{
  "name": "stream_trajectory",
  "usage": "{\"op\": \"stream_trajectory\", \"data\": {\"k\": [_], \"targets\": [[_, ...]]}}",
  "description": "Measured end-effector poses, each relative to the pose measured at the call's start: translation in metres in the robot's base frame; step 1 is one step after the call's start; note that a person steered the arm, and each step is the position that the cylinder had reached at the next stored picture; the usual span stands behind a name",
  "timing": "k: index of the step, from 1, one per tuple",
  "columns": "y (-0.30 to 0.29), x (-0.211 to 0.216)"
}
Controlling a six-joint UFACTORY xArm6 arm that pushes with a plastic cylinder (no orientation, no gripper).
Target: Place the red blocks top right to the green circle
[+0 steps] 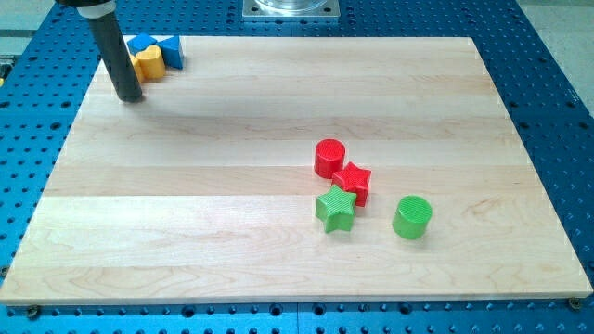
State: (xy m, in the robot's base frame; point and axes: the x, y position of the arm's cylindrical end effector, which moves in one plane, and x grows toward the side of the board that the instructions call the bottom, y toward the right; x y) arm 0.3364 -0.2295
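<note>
A red cylinder (329,158) and a red star (353,180) sit touching, right of the board's middle. A green star (335,209) lies just below the red star. The green circle, a green cylinder (412,216), stands to the right of the green star, below and right of both red blocks. My tip (130,96) rests on the board at the view's top left, far from the red blocks and just left of a yellow block.
Two yellow blocks (148,63) and blue blocks (170,50) cluster at the board's top left corner. The wooden board (232,186) lies on a blue perforated table (548,74). A metal arm base (291,9) stands at the view's top.
</note>
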Motion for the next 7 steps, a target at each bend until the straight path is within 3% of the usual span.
{"op": "stream_trajectory", "data": {"k": [2,4,5,7], "targets": [[0.092,0.077],[0.169,0.197],[0.198,0.235],[0.298,0.206]]}}
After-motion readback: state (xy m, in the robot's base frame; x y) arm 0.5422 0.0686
